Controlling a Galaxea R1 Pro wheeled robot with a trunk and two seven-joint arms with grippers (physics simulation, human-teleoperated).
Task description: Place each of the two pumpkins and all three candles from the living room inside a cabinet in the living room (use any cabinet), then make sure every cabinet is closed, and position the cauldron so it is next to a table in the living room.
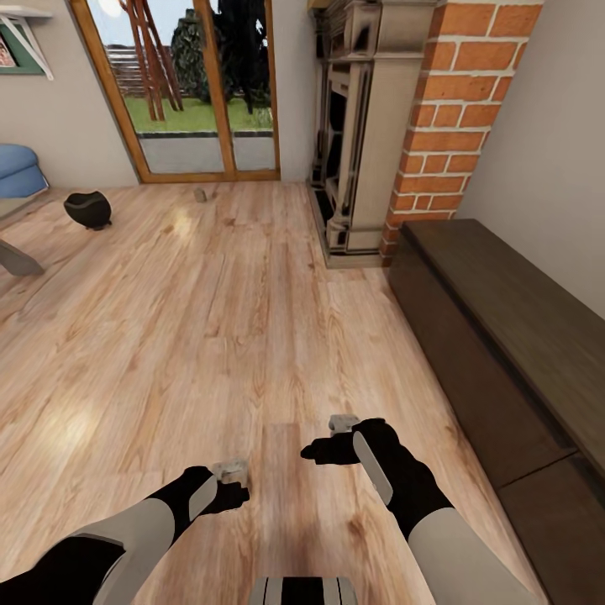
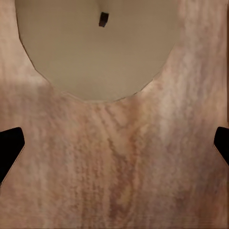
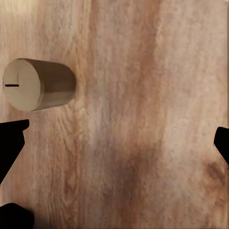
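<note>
Hovering over the wooden floor [image 1: 210,319], I am keeping my left hand [image 1: 231,472] and right hand [image 1: 340,424] spread, gripping nothing. One candle [image 2: 98,47] is lying just under the left hand, another candle [image 3: 38,84] near the right. The cauldron [image 1: 88,208] is sitting far ahead; the cabinet [image 1: 504,336] is standing beside me.

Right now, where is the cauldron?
In the head view the cauldron sits on the wood floor at far left, near the glass doors, beside the blue seat.
</note>
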